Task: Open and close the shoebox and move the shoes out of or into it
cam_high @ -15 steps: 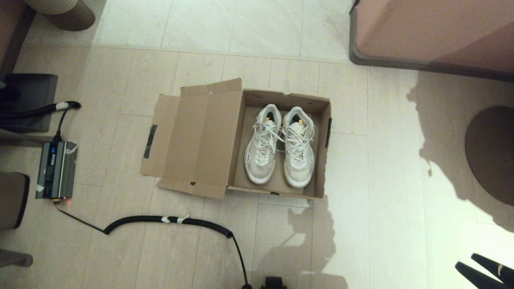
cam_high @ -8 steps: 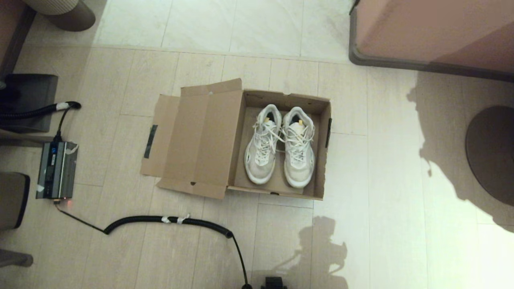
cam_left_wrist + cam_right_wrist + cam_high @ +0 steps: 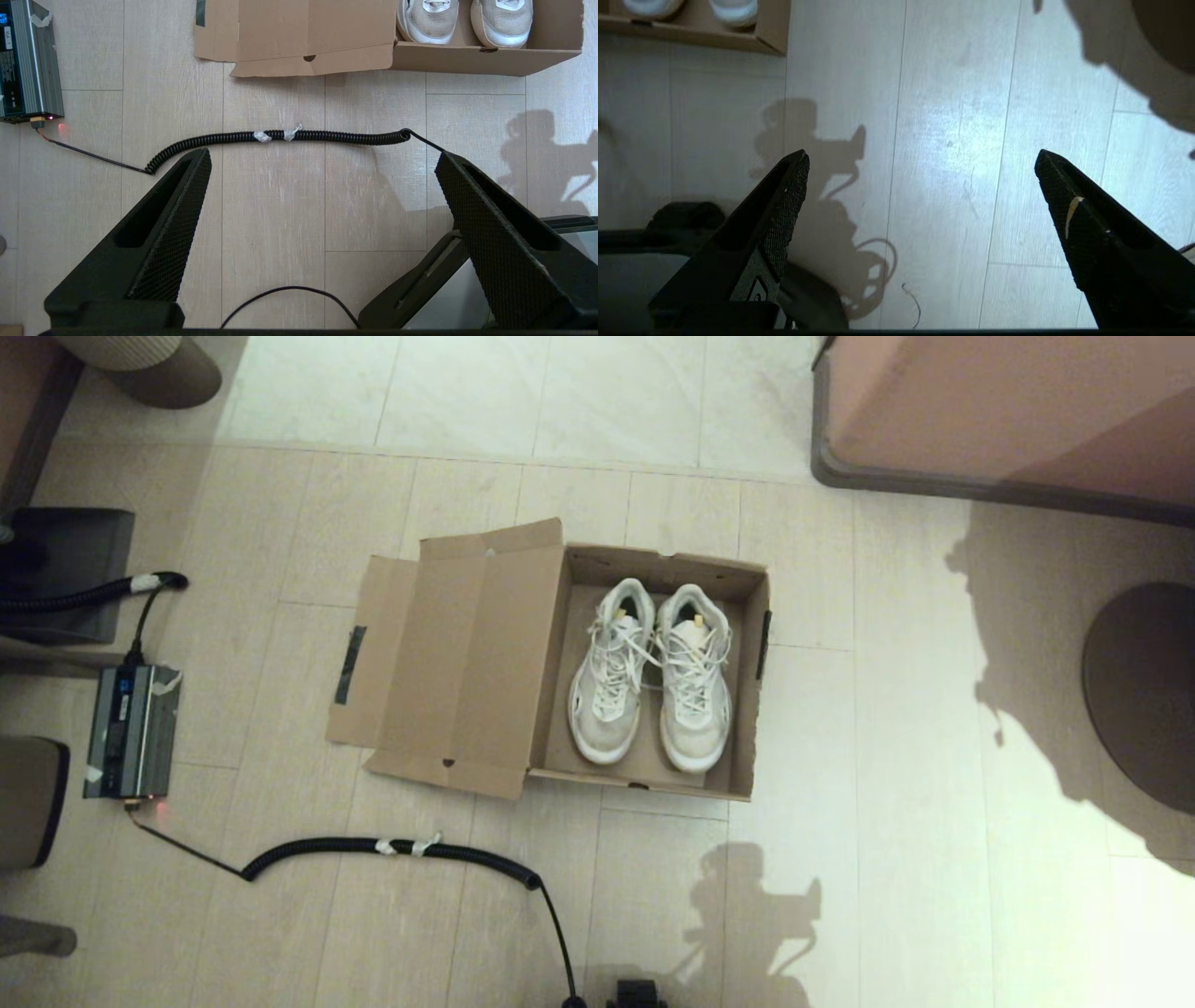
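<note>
The brown cardboard shoebox point(image 3: 742, 616) stands on the floor with its hinged lid point(image 3: 448, 663) folded flat out to the left, dark tape strip on the edge flap. Both white lace-up shoes point(image 3: 652, 672) sit side by side inside it, toes toward me. Neither gripper shows in the head view. In the left wrist view, my left gripper point(image 3: 322, 161) hangs open over bare floor, well short of the box point(image 3: 467, 58). In the right wrist view, my right gripper point(image 3: 922, 158) is open above bare floor, the box's corner point(image 3: 770, 39) far off.
A coiled black cable point(image 3: 392, 847) lies on the floor in front of the box, leading to a grey power unit point(image 3: 129, 730) at left. A pink cabinet point(image 3: 1008, 411) stands at back right and a round dark base point(image 3: 1144, 691) at right.
The right gripper's fingers, seen at the head view's lower right corner a second ago, have left that view. Its shadow on the floor moved nearer to me. Box and shoes have not moved.
</note>
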Robot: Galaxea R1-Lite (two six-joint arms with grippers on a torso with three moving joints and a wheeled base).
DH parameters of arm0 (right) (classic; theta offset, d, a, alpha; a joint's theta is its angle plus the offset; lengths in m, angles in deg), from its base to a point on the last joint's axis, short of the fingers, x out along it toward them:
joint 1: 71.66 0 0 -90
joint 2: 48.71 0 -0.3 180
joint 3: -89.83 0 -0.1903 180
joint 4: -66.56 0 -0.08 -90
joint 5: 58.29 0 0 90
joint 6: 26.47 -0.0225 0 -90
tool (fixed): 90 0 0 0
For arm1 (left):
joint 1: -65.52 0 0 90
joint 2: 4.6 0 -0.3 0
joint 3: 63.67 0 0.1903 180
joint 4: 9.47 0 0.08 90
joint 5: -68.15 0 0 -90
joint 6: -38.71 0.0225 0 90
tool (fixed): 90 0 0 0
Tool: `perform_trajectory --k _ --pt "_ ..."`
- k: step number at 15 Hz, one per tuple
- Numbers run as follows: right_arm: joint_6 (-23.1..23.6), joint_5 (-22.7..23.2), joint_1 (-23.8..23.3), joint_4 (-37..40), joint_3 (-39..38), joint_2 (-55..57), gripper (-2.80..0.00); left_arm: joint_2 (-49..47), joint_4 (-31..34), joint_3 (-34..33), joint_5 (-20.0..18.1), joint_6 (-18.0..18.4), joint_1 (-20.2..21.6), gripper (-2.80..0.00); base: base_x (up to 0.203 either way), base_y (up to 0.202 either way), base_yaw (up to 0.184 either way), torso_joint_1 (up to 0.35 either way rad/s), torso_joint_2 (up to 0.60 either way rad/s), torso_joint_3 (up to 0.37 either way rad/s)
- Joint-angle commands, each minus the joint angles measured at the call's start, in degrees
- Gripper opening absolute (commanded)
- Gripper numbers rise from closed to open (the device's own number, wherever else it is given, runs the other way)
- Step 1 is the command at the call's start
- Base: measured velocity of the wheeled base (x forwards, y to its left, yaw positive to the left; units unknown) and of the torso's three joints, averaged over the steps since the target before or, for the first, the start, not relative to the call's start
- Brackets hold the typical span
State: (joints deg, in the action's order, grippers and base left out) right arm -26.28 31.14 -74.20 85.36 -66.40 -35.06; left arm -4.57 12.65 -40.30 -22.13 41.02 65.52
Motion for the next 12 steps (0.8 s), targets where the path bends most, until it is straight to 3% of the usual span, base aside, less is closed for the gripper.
perform_trajectory --k 1,4,8,12 --pt "0.1 -1.2 1.5 0.2 -1.0 -5.5 0.0 0.0 -0.1 -0.4 0.0 0.1 0.0 0.0 0.0 0.0 0.0 0.0 0.0 0.0" --pt "0.6 -0.3 2.0 2.7 -1.0 -13.6 0.0 -0.1 0.0 -0.4 0.0 -0.1 0.0 0.0 0.0 0.0 0.0 0.0 0.0 0.0" --pt "-4.6 -0.8 2.1 2.2 -1.2 -13.6 0.0 0.0 -0.1 -0.4 0.0 -0.3 0.0 0.0 0.0 0.0 0.0 0.0 0.0 0.0" --pt "-5.1 -2.1 2.1 2.2 -1.2 -13.6 0.0 0.0 -0.1 -0.4 0.0 -0.3 0.0 0.0 0.0 0.0 0.0 0.0 0.0 0.0"
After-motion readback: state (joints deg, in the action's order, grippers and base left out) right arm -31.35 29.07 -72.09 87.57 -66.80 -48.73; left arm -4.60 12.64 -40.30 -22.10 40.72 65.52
